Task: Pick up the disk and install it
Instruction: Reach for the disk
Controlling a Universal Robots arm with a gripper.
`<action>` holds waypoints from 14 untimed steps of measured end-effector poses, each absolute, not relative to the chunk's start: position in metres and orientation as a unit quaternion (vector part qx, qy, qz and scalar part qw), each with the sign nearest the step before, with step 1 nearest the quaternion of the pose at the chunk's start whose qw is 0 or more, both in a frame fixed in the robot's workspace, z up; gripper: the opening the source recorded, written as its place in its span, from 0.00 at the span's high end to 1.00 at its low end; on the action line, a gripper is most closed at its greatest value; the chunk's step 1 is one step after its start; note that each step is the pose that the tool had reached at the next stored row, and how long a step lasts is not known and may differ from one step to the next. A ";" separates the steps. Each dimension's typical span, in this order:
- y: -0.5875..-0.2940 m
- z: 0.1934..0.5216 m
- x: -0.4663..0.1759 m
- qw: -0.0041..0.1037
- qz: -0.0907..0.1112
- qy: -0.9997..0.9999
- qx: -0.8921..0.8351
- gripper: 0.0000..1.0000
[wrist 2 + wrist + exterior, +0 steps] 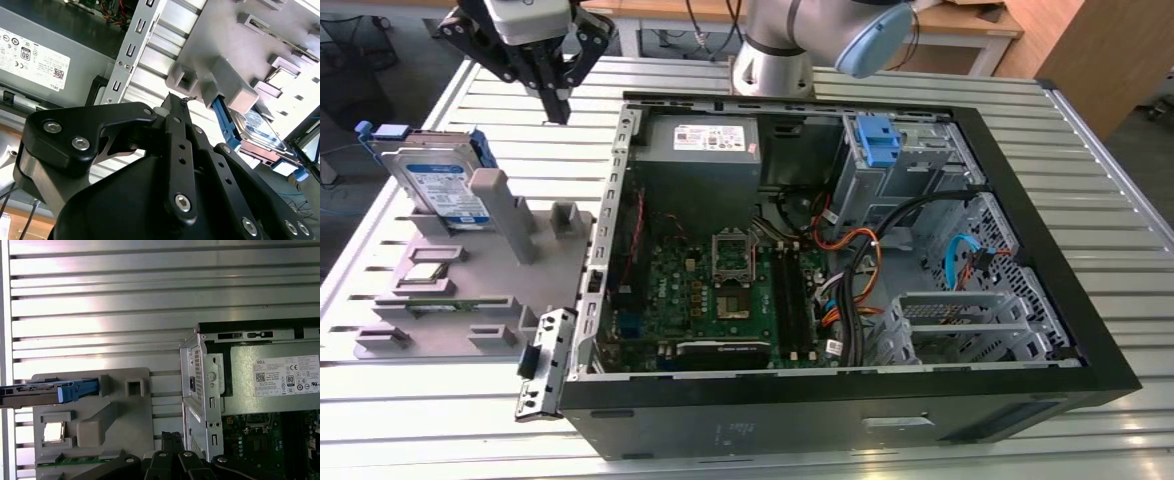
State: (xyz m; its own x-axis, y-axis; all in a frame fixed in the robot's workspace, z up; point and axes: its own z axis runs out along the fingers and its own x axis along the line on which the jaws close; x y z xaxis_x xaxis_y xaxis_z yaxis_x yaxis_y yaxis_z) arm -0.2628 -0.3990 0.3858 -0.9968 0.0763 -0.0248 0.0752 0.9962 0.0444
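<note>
A slatted metal table carries an open computer case, the landmark for everything else. Inside the case, at the corner nearest the robot's base, sits the grey power supply; along the case's opposite wall stand the drive cages, one holding a bare blue bracket, with loose cables draped between the cages and the board. Outside the case, against its wall on the exterior view's left, lies a grey fixture tray. The disk stands on edge in a slot at the tray's end farthest from the case, label outward, not yet picked up; the first wrist view shows it edge-on. The gripper hangs over the table just outside the case's power-supply corner, apart from the disk, its fingertips pressed together with nothing between them, as the second wrist view confirms. Judging from this, the risks are an off-centre pinch that tips the upright disk or jams it in its slot, a fingertip clipping the case's wall, and the cables snagging the blue side rails near the cages.
</note>
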 end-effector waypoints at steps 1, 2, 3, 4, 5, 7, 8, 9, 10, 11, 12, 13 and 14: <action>-0.399 0.386 -0.264 0.013 0.022 0.999 0.038 0.89; -0.399 0.386 -0.265 0.013 0.022 0.999 0.038 0.89; -0.399 0.386 -0.267 0.013 0.022 0.999 0.038 0.89; -0.399 0.386 -0.269 0.013 0.022 0.999 0.038 0.89; -0.399 0.385 -0.271 0.013 0.022 0.999 0.038 0.89; -0.399 0.385 -0.275 0.013 0.022 0.999 0.038 0.89; -0.399 0.385 -0.277 0.013 0.022 0.999 0.038 0.89; -0.399 0.385 -0.279 0.013 0.022 0.999 0.038 0.89; -0.399 0.385 -0.280 0.013 0.022 0.999 0.038 0.89; -0.399 0.385 -0.282 0.013 0.022 0.999 0.038 0.89; -0.399 0.385 -0.284 0.013 0.022 0.999 0.038 0.89; -0.399 0.385 -0.286 0.013 0.022 0.999 0.038 0.89; -0.399 0.385 -0.288 0.013 0.022 0.999 0.038 0.89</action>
